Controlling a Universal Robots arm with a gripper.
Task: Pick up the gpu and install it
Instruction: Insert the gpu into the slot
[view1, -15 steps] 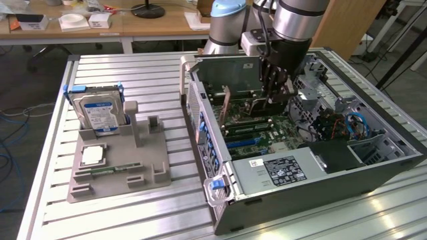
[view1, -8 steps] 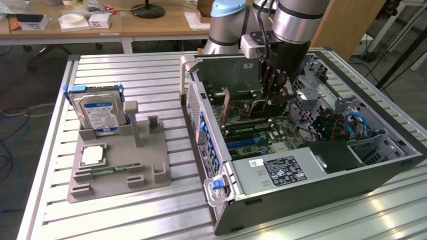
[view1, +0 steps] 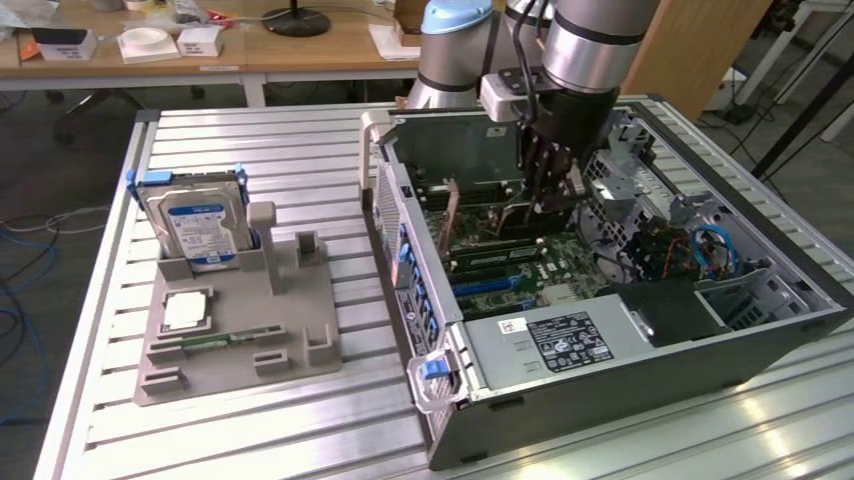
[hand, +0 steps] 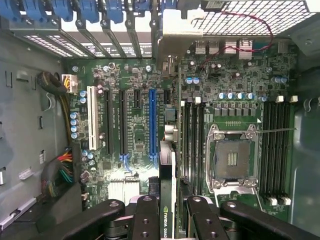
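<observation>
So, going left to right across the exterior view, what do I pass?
hard drive standing in its grey holder → rear panel of the open computer case → claw gripping the gpu above the motherboard → blue cable inside the case

Wooden desk (view1: 334, 55) behind, grey floor (view1: 67, 150), slatted metal table (view1: 267, 420) in front.
</observation>
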